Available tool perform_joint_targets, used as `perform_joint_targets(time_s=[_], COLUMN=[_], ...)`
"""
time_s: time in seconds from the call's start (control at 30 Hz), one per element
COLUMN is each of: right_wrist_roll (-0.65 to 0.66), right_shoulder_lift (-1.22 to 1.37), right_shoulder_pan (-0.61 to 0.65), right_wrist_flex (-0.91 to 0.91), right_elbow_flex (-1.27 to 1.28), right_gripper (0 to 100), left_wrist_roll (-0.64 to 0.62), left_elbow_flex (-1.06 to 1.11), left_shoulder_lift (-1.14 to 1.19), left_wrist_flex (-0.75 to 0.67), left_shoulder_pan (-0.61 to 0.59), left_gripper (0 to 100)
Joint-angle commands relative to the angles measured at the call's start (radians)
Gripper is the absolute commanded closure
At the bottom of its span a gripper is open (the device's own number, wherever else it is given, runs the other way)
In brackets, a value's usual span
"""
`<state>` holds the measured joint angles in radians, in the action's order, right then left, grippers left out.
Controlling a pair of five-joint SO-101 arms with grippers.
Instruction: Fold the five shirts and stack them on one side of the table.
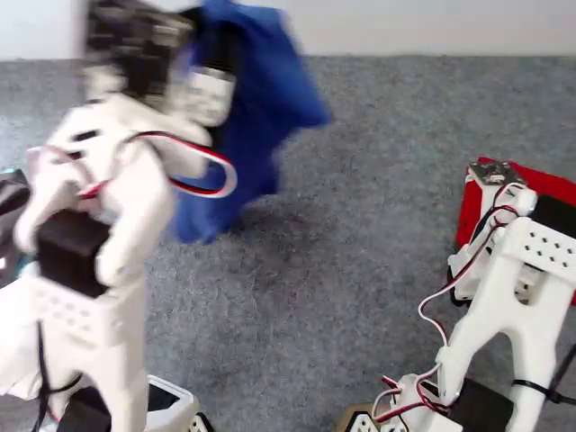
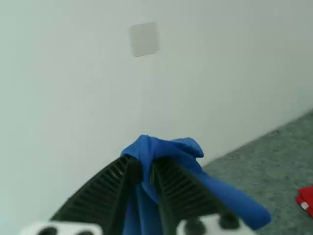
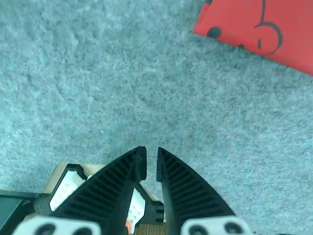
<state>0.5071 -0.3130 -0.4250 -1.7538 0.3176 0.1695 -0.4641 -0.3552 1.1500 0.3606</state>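
**Status.** The left gripper (image 2: 143, 165) is clamped on a bunched fold of the blue shirt (image 1: 256, 99). It holds the shirt high above the far edge of the bench (image 1: 360, 234), towards the far left corner. The garment hangs in an unfolded clump, and its lower end appears to reach the bench covering. The right gripper (image 3: 150, 157) has its jaws drawn almost together with nothing between them, and it hangs over bare covering near the right edge. The red shirt (image 1: 466, 220) lies flat at the right edge, partly beneath the right arm.

**Risks.**
- The hold takes only a small gather of cloth at the jaw tips. The weight of the hanging fabric could pull it free and drop the shirt in a heap.
- The left arm's looped cable (image 1: 211, 175) crosses in front of the hanging cloth, so a swing or a lowering move could snag the fabric on it.
- If lowered as it hangs, the shirt would likely land bunched, leaving no clean edge to fold.
- The right arm stands over the red shirt, so a careless sweep could drag or crease it.

**Containers.** The shirts are carried by the bench covering itself, and I judge the stack is to be built directly on it at one side.
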Motion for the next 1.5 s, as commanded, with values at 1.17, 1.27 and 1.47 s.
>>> perform_joint_targets(time_s=[1.17,1.27,1.47], right_wrist_roll=[-0.077,-0.098,-0.123], right_shoulder_lift=[-0.039,0.024,0.061], right_shoulder_pan=[0.615,0.618,0.613], right_wrist_flex=[0.157,0.16,0.148], right_elbow_flex=[-0.012,-0.012,-0.011], right_gripper=[93.7,93.9,94.0], left_wrist_roll=[0.014,0.04,0.06], left_elbow_flex=[0.504,0.584,0.679], left_shoulder_lift=[0.009,-0.046,-0.178], left_wrist_flex=[0.603,0.603,0.603], left_shoulder_pan=[-0.605,-0.6,-0.572], left_gripper=[79,79,79])
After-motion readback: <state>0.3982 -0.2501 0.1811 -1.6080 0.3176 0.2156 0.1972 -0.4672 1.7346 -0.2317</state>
